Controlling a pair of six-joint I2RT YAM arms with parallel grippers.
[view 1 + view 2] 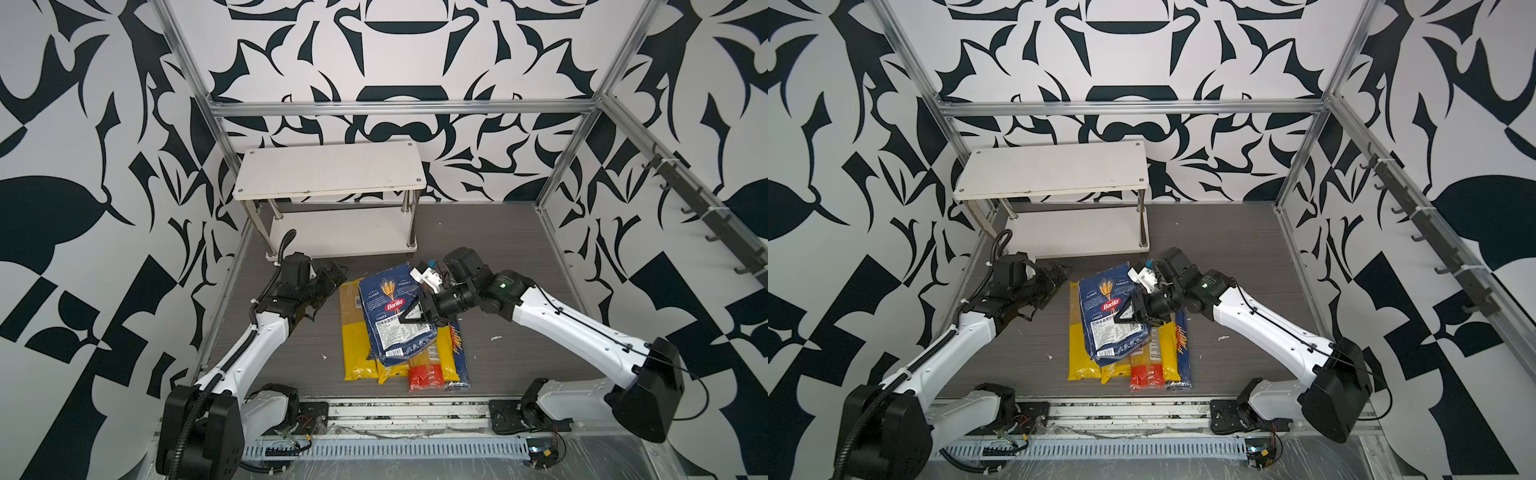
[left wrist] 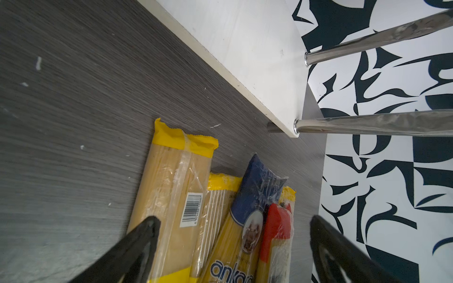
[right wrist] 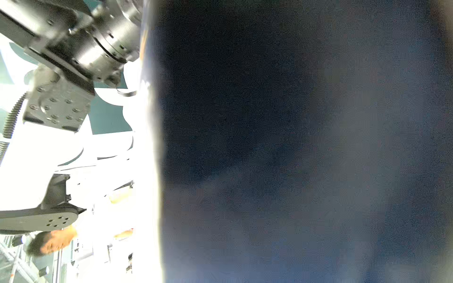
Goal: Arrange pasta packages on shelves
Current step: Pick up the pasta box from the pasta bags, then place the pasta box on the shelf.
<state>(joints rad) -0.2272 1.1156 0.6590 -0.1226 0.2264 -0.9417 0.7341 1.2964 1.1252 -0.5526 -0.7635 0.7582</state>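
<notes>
We note walls (image 1: 395, 62) on three sides, white with large dark abstract shapes. Aluminium frame bars (image 1: 399, 109) stand in front of them: one horizontal across the back and uprights at the corners. The work surface (image 1: 498, 249) is dark grey with a wood grain, and we see small white specks (image 1: 496, 338) on it. A dark hook rail (image 1: 706, 216) follows the right-hand bar. A slotted white cable duct (image 1: 395, 451) runs along the front edge. Lighting is even.

White left arm (image 1: 257, 345) and right arm (image 1: 582, 330) have black joints.
</notes>
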